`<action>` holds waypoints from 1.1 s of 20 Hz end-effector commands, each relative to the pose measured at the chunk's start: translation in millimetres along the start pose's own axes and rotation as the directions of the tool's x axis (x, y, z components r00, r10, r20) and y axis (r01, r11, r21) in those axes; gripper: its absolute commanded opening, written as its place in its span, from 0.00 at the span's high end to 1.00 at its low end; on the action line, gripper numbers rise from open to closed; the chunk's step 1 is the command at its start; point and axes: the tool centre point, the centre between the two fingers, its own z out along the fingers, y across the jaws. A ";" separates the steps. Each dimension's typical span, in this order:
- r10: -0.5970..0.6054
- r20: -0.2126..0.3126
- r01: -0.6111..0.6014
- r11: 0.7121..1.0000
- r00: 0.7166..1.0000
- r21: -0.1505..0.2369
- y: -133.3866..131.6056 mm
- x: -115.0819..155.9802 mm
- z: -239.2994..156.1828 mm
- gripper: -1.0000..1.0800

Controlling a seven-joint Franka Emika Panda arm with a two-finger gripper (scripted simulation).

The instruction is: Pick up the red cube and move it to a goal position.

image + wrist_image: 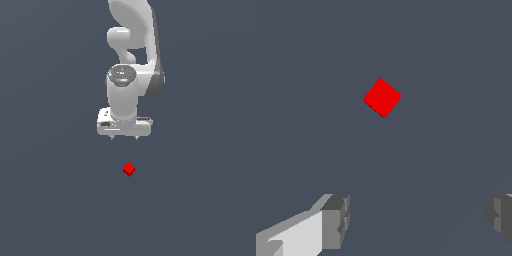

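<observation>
Fingers (336,220) first: in the wrist view you see two grey ribbed pads set wide apart, nothing between them, so the gripper (418,217) is released and carrying nothing. In the exterior view the gripper (124,137) shows as a white block with two short tips pointing down at the worktop (50,200).

Red cube (382,97): sits alone on the worktop, well apart from the fingers, not touched. In the exterior view the red cube (129,169) lies on the near side of the gripper, toward the camera, and almost in line with it, only slightly to the exterior view's right. Your move turns on that offset: carry forward over it, then descend.

Cube faces sit diagonal to the finger line, corner-on. No long axis; expect to turn the wrist for flat contact, by my judgement.

Materials: cube matte, solid, bright red, sharp-edged. Worktop flat, plain slate grey, no texture. Arm (132,50) smooth white, rounded. No goal marker visible.
</observation>
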 end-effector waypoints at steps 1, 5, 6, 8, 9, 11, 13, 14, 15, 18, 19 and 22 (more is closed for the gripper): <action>0.000 0.000 0.000 1.000 1.000 0.000 0.0 0.0 0.0 0.04; 0.010 0.000 -0.010 1.000 1.000 0.000 -0.8 1.0 2.0 0.04; 0.016 -0.001 -0.016 1.000 1.000 0.000 -1.2 1.6 3.1 0.04; 0.031 -0.001 -0.031 1.000 1.000 0.001 -2.4 3.2 6.0 0.04; 0.040 -0.002 -0.040 0.999 0.999 0.001 -3.1 4.3 7.9 0.04; 0.063 -0.003 -0.063 0.998 0.998 0.001 -4.7 6.8 12.4 0.04; 0.091 -0.004 -0.091 0.996 0.996 0.002 -6.7 9.9 17.9 0.04; 0.107 -0.005 -0.107 0.994 0.994 0.002 -7.8 11.7 21.1 0.04; 0.124 -0.005 -0.124 0.992 0.992 0.003 -8.9 13.7 24.5 0.04; 0.184 -0.008 -0.184 0.983 0.983 0.004 -12.7 21.0 36.5 0.04; 0.207 -0.009 -0.207 0.978 0.978 0.005 -14.0 23.8 41.1 0.04; 0.283 -0.012 -0.283 0.959 0.959 0.007 -17.8 33.7 56.4 0.04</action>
